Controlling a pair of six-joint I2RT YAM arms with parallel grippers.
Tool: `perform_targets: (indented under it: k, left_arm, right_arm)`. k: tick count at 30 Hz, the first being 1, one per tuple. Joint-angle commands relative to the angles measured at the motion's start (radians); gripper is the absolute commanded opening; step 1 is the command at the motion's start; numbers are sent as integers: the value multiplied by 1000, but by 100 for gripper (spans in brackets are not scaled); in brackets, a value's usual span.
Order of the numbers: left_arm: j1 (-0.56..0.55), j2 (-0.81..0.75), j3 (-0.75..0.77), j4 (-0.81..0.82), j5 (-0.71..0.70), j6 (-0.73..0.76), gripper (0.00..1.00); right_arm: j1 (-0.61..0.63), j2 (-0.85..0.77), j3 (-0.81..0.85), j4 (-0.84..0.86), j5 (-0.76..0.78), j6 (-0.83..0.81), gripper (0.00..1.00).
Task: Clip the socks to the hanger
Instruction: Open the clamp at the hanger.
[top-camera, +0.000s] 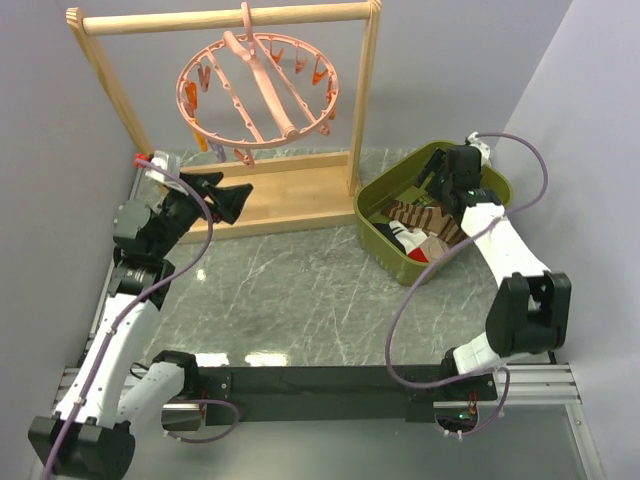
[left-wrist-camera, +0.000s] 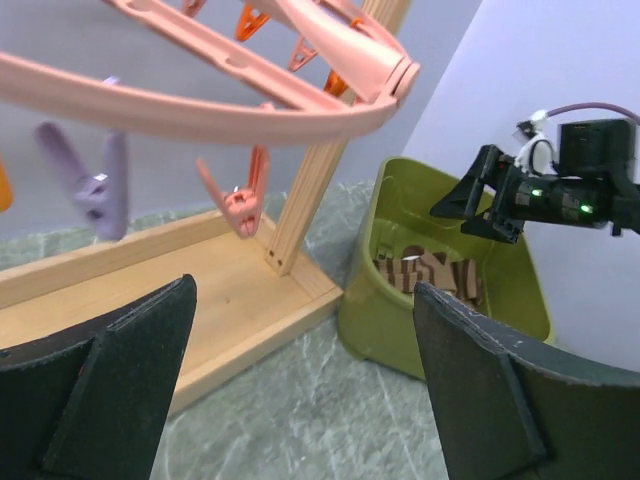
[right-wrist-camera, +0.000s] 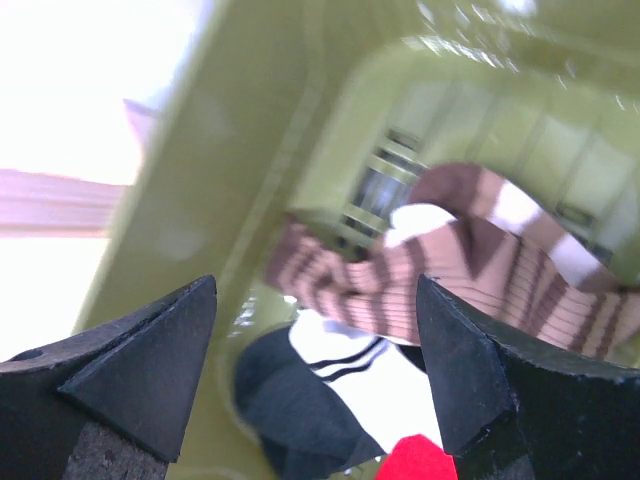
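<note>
- The left gripper (top-camera: 228, 193) hangs with its jaws spread wide and nothing between them; it sits high over the near left part of the wooden rack (top-camera: 290, 190), below the hanger (top-camera: 262, 85).
- The hanger, a salmon-pink ring with cross spokes, hangs by its hook from the rack's top bar; small clips dangle round the rim; in the left wrist view a pink clip (left-wrist-camera: 240, 195) and a purple clip (left-wrist-camera: 95, 185) hang just under the ring, and no sock is on any clip in view.
- The right gripper (top-camera: 435, 188) points down into the olive-green bin (top-camera: 385, 252) on the right of the marble table (top-camera: 300, 290); its fingers stand wide apart and hold nothing.
- The socks (right-wrist-camera: 450, 260), brown with tan stripes, lie crumpled inside the bin, just beyond the right fingertips; whether a pad touches them I cannot tell.
- A white, black and red sock (right-wrist-camera: 350, 380) lies beside and partly under the striped ones.
</note>
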Motion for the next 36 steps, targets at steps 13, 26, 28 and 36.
perform_targets:
  k: [13,26,28,36]
  left_arm:
    - [-161,197,234,-56,-362,-137,87]
    - [-161,264,275,-89,-428,-139,80]
    - [-161,269,277,-88,-426,-134,80]
    - [-164,278,254,-37,-421,-134,76]
  right_arm:
    - [12,-311,-127,265,-204,-148,86]
    - [12,-366,-167,275,-205,-173,87]
    - [12,-372,-173,277,-198,-176,87]
    - [12,-374,-176,277,-208,-167,87]
